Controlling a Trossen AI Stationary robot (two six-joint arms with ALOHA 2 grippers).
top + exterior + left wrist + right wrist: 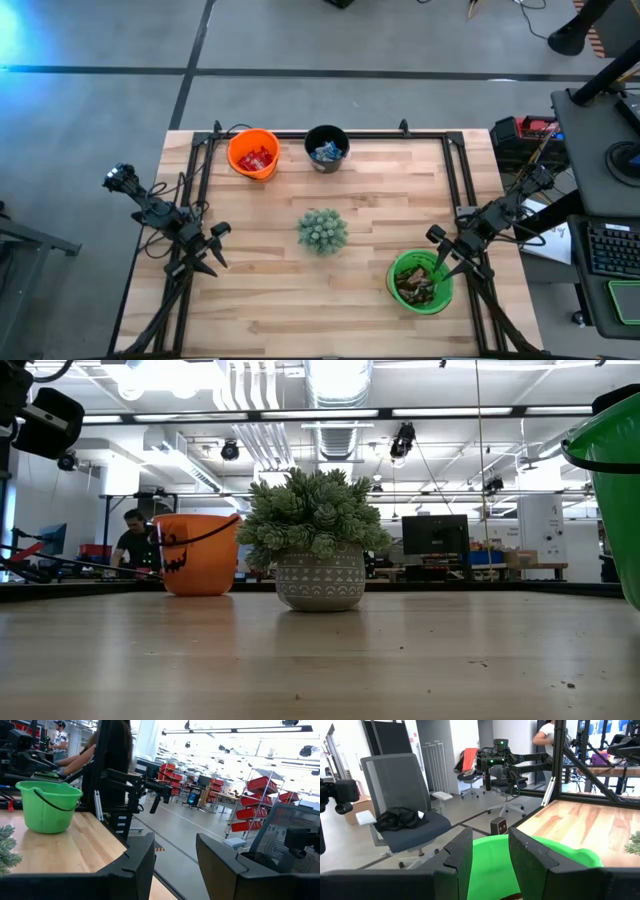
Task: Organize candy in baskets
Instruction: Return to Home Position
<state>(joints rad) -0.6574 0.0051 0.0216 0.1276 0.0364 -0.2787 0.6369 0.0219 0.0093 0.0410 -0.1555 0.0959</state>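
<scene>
Lower right in the high view, our right pincer (445, 266) hangs open and empty over the green basket (398, 262) of brown candy (414, 286). Lower left, the left pincer (205, 256) waits open. At upper centre, the orange basket (236, 160) holds red candy (256, 158) and the black basket (310, 141) holds blue candy (327, 152). We judge the bars light and slippery: pinch across the width.

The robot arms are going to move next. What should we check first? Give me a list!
1. Left gripper open, holding nothing: ok.
2. Right gripper open, holding nothing: ok.
3. Right gripper clear of the green bucket: not ok, it hangs over the rim.
4. Red candy in the orange bucket, blue candy in the black bucket, brown candy in the green bucket: ok.
5. Plant upright, apart from both grippers: ok.
6. Loose candy on the table: none seen, ok.
</scene>
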